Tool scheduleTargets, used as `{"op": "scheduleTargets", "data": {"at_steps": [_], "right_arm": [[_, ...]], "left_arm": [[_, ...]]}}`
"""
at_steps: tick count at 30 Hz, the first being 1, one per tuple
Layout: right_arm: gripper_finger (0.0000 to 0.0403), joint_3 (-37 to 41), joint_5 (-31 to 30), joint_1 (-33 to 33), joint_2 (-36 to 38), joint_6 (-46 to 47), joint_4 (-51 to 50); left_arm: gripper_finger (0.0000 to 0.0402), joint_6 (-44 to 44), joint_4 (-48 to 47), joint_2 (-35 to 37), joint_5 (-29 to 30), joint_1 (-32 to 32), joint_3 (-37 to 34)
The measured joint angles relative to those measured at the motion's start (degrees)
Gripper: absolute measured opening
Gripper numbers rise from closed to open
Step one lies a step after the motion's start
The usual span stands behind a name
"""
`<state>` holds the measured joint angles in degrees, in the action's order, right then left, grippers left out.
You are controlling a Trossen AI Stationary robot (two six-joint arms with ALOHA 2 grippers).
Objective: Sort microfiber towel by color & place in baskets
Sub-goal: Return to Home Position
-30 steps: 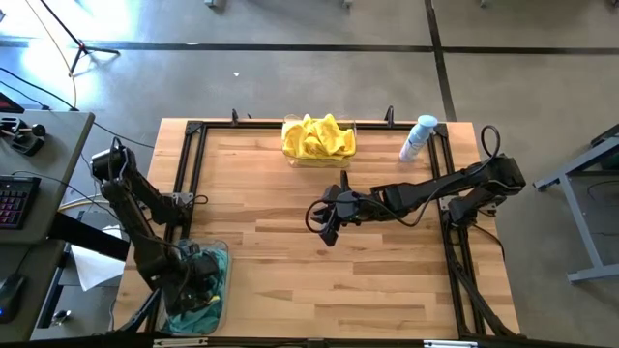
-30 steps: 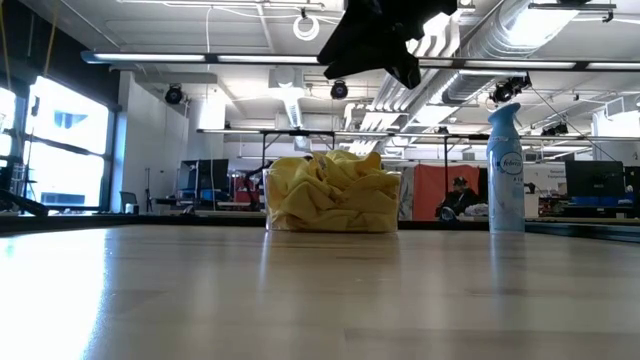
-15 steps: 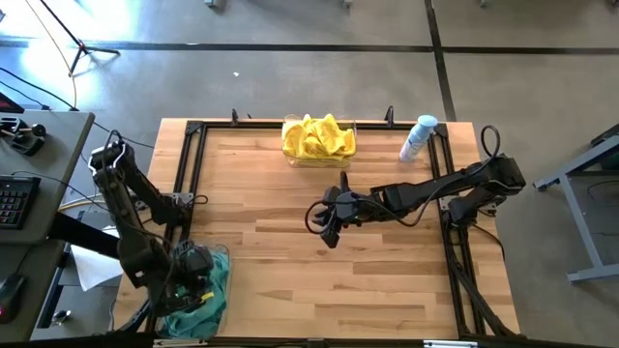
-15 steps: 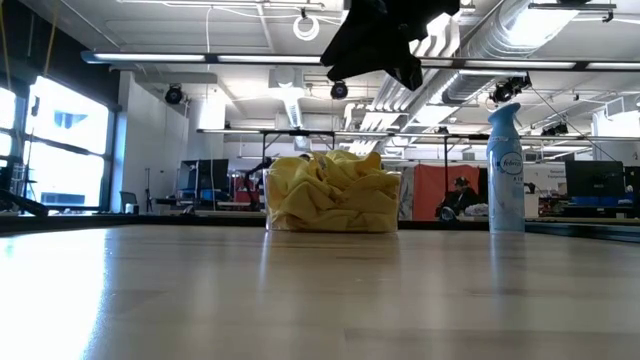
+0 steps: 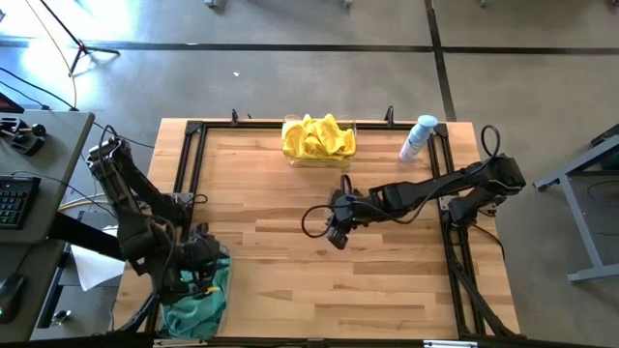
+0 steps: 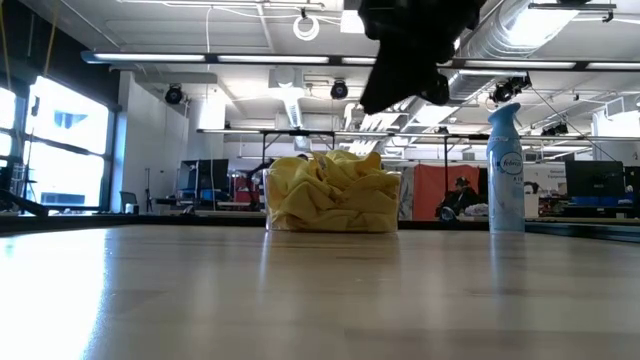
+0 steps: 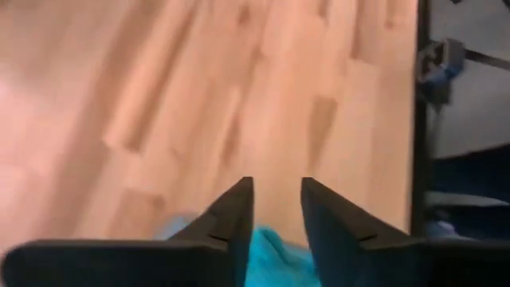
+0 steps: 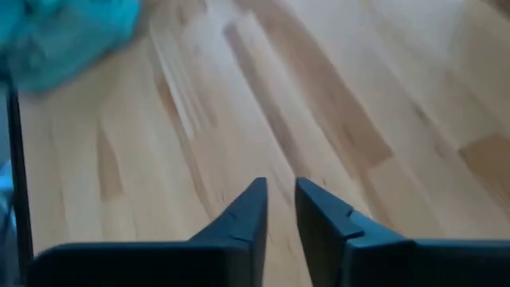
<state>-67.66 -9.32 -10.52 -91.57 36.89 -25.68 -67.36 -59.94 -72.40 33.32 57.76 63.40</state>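
Note:
Bright yellow microfiber towels (image 5: 317,138) fill a clear basket (image 5: 350,124) at the middle of the table's far edge; the low view shows them (image 6: 332,195) heaped above its rim. Teal-blue towels (image 5: 198,302) lie bunched in the second clear basket (image 5: 228,278) at the near left corner. My left gripper (image 5: 209,257) hangs open just above that basket's far end, with teal cloth (image 7: 271,255) below its fingertips and nothing between them. My right gripper (image 5: 336,236) hovers open over the bare middle of the table, pointing down at a slant, with nothing between its fingers (image 8: 280,191).
A white-and-blue spray bottle (image 5: 417,138) stands at the far right, beside the black frame rail (image 5: 447,193); it also shows in the low view (image 6: 505,170). Bare wood lies between the two baskets. A desk with a keyboard (image 5: 14,198) stands off the table's left.
My left gripper has risen out of the teal basket and drawn a little toward the far edge, turning as it went; the teal towels stay in the basket. My right gripper has tipped further downward in place.

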Motion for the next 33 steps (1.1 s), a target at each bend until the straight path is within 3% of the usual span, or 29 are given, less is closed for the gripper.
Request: {"op": "scheduleTargets", "data": {"at_steps": [4, 6, 14, 23, 33], "right_arm": [[0.0014, 0.0, 3.1, -0.2, 0.0, -3.5, -3.9], [0.0007, 0.0, 3.5, -0.4, 0.0, -4.9, -5.7], [0.0004, 0.0, 1.4, -0.4, 0.0, -13.2, -14.0], [0.0001, 0.9, 3.1, 4.2, 0.5, -24.6, -15.8], [0.0000, 17.2, 14.2, 14.6, 13.7, -29.3, -3.0]], "left_arm": [[0.0032, 7.2, 0.0, 0.0, 3.8, -3.2, 0.0], [0.0009, 10.5, 0.0, 0.0, 4.2, -5.0, 0.0], [0.0001, 17.8, 5.1, 2.0, 9.2, -12.0, -4.0], [0.0000, 33.1, 38.2, 11.9, 4.5, -24.8, -22.7], [0.0000, 52.8, 67.5, 18.0, -10.1, -42.3, -36.1]]}}
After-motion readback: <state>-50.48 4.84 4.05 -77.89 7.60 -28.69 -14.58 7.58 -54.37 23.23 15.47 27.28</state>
